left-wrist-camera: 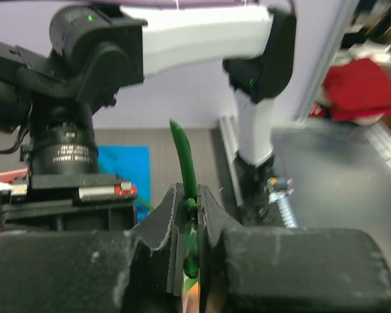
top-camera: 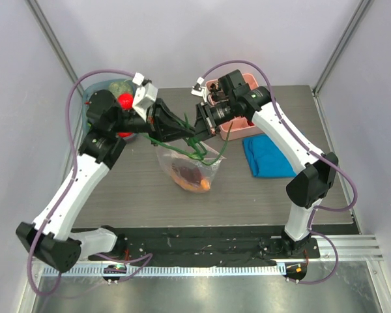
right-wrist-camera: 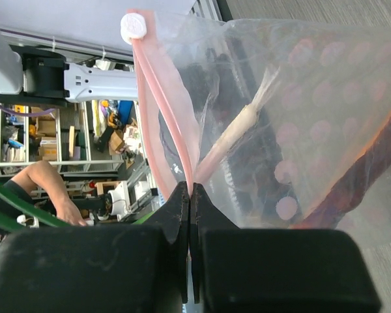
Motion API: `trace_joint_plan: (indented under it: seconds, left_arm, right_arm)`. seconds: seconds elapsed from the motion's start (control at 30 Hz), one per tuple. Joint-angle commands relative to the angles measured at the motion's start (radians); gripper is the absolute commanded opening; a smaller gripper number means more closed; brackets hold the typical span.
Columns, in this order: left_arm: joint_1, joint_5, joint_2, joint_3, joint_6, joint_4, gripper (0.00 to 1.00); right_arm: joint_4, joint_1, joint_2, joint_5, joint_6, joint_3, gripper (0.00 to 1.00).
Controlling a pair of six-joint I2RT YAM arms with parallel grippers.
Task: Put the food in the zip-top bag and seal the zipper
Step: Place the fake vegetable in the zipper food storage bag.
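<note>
Pink zipper (right-wrist-camera: pixel 158 107) pinched in right gripper (right-wrist-camera: pixel 190 192); left gripper (left-wrist-camera: pixel 190 195) clamps green stem (left-wrist-camera: pixel 182 153), prob. scallion.

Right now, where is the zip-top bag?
Top view: the zip-top bag is mid-table, between the left gripper and the right gripper, left of the blue cloth.

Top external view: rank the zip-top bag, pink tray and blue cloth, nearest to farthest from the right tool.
1. zip-top bag, pinched in the right tool, hanging below.
2. pink tray, just behind it.
3. blue cloth, farther right, on the table.
</note>
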Motion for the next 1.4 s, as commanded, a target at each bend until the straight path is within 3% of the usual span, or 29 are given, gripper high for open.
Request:
trace_joint_plan:
  seconds: [0.0, 0.2, 0.33, 0.43, 0.63, 0.97, 1.03, 1.2, 1.23, 1.37]
  left_arm:
    - [-0.009, -0.127, -0.043, 0.074, 0.665, -0.716, 0.00]
    - [0.002, -0.278, -0.031, 0.079, 0.595, -0.674, 0.00]
    - [0.059, -0.135, -0.126, -0.079, 0.187, -0.176, 0.00]
    - [0.028, -0.097, -0.150, -0.118, 0.067, 0.058, 0.00]
    - [0.005, -0.065, -0.129, -0.061, 0.086, 0.137, 0.00]
    - [0.005, -0.042, -0.141, -0.014, 0.309, 0.057, 0.00]
    - [0.005, -0.031, -0.152, 0.002, 0.521, -0.129, 0.00]
    - [0.007, 0.020, -0.132, 0.071, 0.872, -0.559, 0.00]
    - [0.007, 0.021, -0.120, 0.092, 0.900, -0.651, 0.00]
    - [-0.002, -0.023, -0.072, 0.100, 0.868, -0.675, 0.00]
  right_arm:
    - [-0.073, 0.018, -0.024, 0.000, -0.068, 0.052, 0.01]
    - [-0.102, 0.054, -0.005, 0.051, -0.089, 0.084, 0.01]
    - [-0.106, 0.051, -0.004, 0.066, -0.095, 0.079, 0.01]
    - [-0.105, 0.051, 0.001, 0.062, -0.097, 0.076, 0.01]
    - [-0.103, 0.052, 0.010, 0.025, -0.095, 0.073, 0.01]
    - [-0.097, 0.058, -0.002, 0.000, -0.091, 0.032, 0.01]
    - [-0.096, 0.058, 0.004, -0.012, -0.083, 0.040, 0.01]
    - [-0.088, 0.058, -0.004, -0.021, -0.068, 0.040, 0.01]
    - [-0.090, 0.060, -0.004, -0.023, -0.066, 0.040, 0.01]
    - [-0.079, 0.064, 0.001, -0.027, -0.045, 0.053, 0.01]
